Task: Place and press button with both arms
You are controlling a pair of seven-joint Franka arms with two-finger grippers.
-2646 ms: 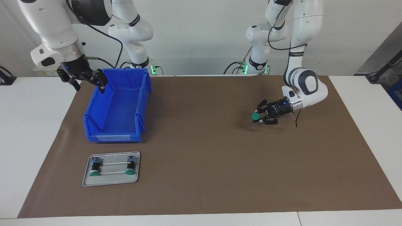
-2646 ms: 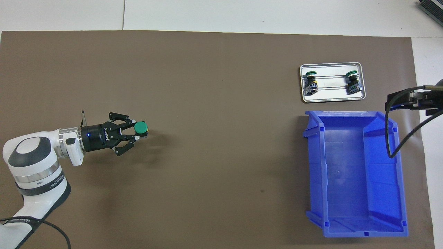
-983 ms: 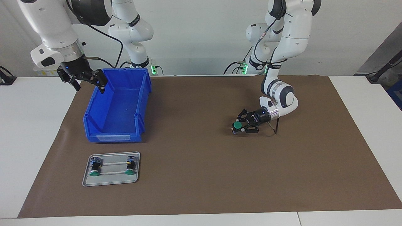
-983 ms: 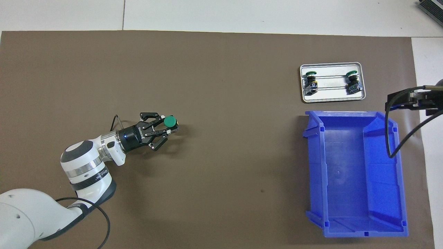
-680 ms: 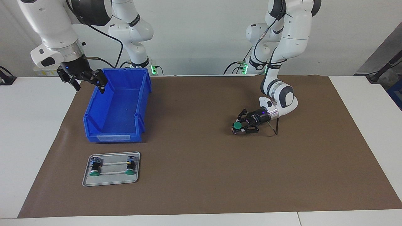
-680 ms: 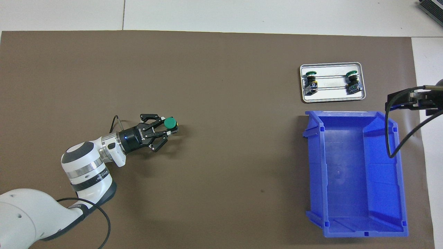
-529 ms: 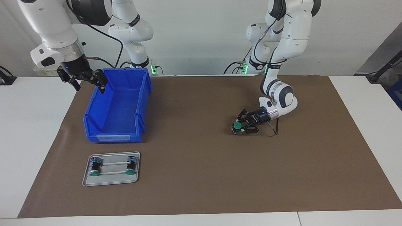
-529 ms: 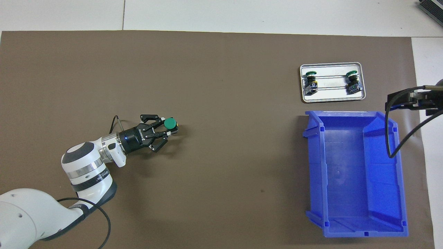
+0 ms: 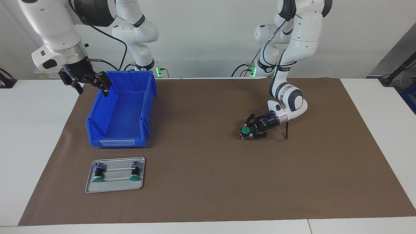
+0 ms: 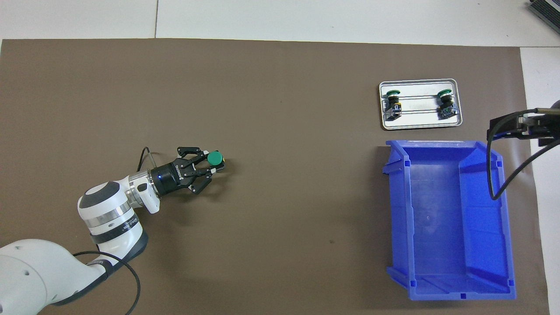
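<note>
Moved since earlier: the left gripper (image 9: pixel 247 132) has come in from the left arm's end of the table toward the middle and dropped low, with the button (image 9: pixel 245 130) going along with it.
Left gripper now: low over the brown mat (image 9: pixel 208 195), lying almost flat, and it looks to be barely moving in the last moments.
Left fingers: closed narrow on the button's black body; the green cap sticks out just past the fingertips and faces up.
Button place: between the left fingertips, just above the mat or touching it; I cannot tell which.
Right gripper (image 9: pixel 87 82): up in the air by the blue bin (image 9: pixel 148 97), at the bin's wall on the right arm's end of the table.
Right fingers: spread wide, holding nothing; this arm waits.
Other buttons: two more lie on the small metal tray (image 9: pixel 114 189), well apart from both sets of fingers.
Step in hand: I think it is setting the button down on the mat.
How to do it well: go down slowly until the black body sits flat under the fingers. Keep the green cap facing up. Open the fingers only a little at first, so the button does not tip. Pull the fingers straight back, away from the cap.
What comes after: the cap then needs a soft push from right above.
</note>
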